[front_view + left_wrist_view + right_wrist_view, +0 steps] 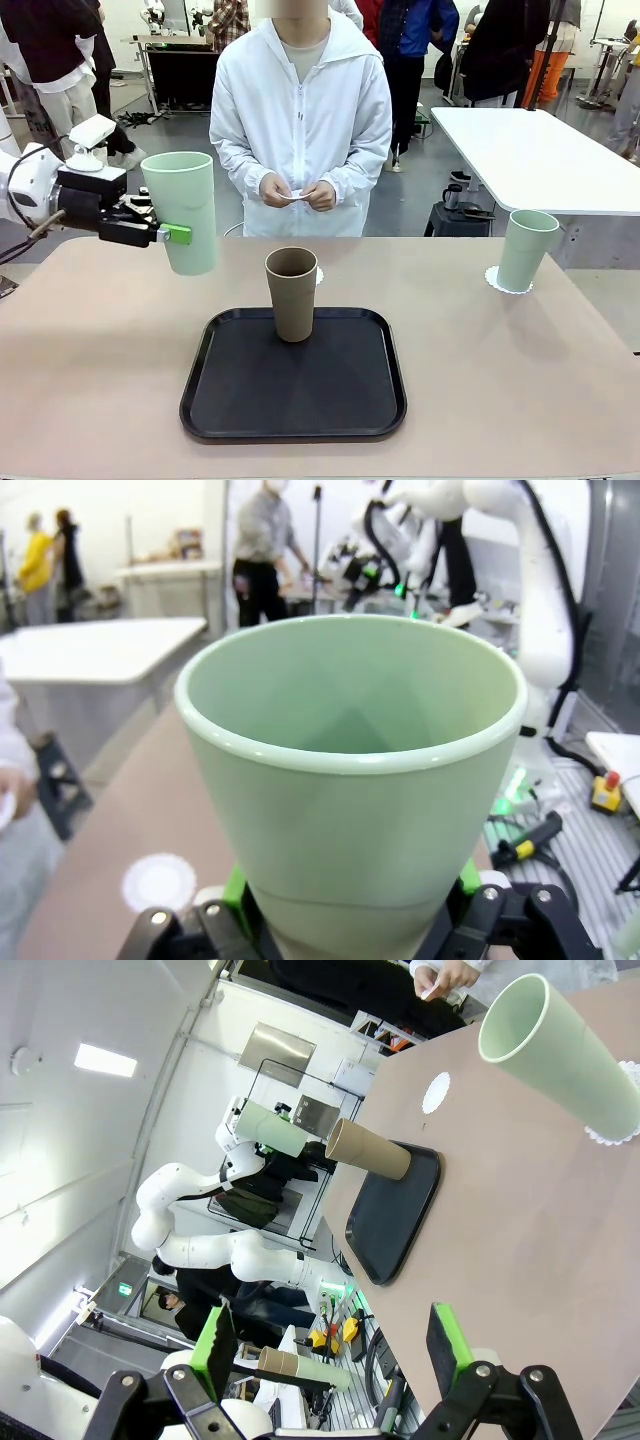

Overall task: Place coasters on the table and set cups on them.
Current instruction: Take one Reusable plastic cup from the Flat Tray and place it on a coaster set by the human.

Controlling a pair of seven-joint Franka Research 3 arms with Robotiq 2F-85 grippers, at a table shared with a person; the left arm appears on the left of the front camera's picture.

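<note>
Left jaws clamp a pale mint cup (181, 212) below its middle, holding it above the counter (100, 350) at the front view's left. A tan cup (291, 293) stands on the black tray (230, 400), and a second mint cup (525, 250) sits on its coaster (493, 279) at right.

In the left wrist view, green pads (236, 885) pinch the smooth, matte, tapered wall. A bare scalloped paper coaster (158, 882) lies on the counter at lower left. That taper could let the cup slip, and an off-centre landing might shove the thin doily.

In the right wrist view, the right jaws stand apart, empty.
</note>
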